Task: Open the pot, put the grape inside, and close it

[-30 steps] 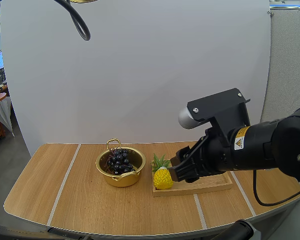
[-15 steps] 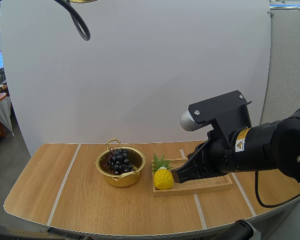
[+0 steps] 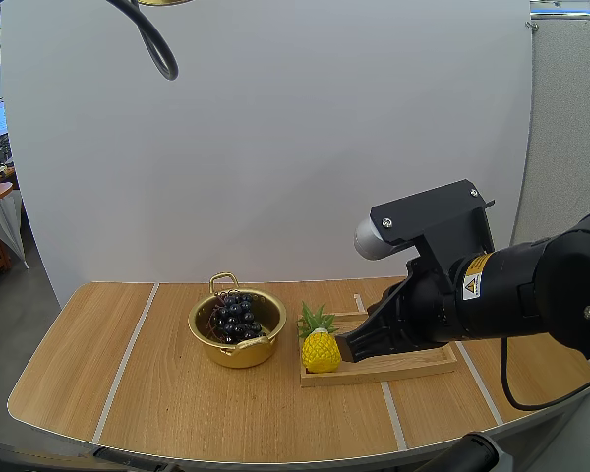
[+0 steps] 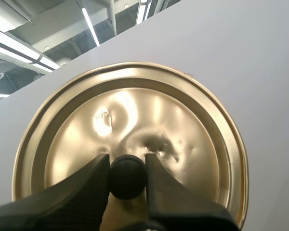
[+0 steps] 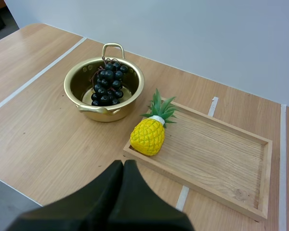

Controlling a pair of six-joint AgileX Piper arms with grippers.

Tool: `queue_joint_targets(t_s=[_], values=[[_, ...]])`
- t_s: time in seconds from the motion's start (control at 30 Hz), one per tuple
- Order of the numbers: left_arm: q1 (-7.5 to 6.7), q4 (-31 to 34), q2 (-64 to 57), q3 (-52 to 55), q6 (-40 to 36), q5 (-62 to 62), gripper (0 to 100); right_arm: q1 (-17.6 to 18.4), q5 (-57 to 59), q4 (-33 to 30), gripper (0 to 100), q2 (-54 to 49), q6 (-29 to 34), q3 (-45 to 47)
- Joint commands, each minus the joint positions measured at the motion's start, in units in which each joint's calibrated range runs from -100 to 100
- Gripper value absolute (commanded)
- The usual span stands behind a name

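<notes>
The left hand [image 4: 126, 162] is seen closed narrowly around the black knob [image 4: 127, 177] of a gold lid [image 4: 135, 110], one finger pressed against each side of the knob. The lid is held up in the air, its round top face with a raised rim turned toward the camera.

The right hand [image 5: 124, 166] is seen with its two black fingers pressed together into a single dark wedge, and nothing is held between them. From above, the right hand [image 3: 349, 344] is found over the left end of a wooden tray [image 3: 413, 362], just beside a yellow toy pineapple [image 3: 320, 350].

A small gold pot [image 3: 238, 352] with two loop handles is set uncovered near the middle of the wooden surface [image 3: 128, 393]. A bunch of dark, almost black grapes [image 3: 236, 317] is seen lying inside it. The tray is placed to the pot's right, toward the right edge of the surface, and the pineapple is laid at the tray's left end, its green crown pointed toward the back edge.
</notes>
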Motion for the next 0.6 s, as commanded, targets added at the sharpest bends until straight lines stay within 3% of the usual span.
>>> queue_joint_targets(t_s=[0.0,0.1,0.3,0.57], values=[[-0.1,0.04,-0.07,-0.54,-0.31,-1.38,0,-0.19,0.18,0.0,0,-0.45,-0.17,0.06],[-0.1,-0.08,-0.07,-0.54,-0.31,2.01,0,-0.19,0.18,0.0,0,-0.45,-0.28,0.06],[-0.1,1.73,-1.35,-0.54,-0.31,27.73,0,-0.19,0.18,0.0,0,-0.45,-0.28,0.06],[-0.1,1.89,-1.22,1.0,-0.49,28.5,0,-0.19,0.18,0.0,0,-0.45,-0.28,0.06]])
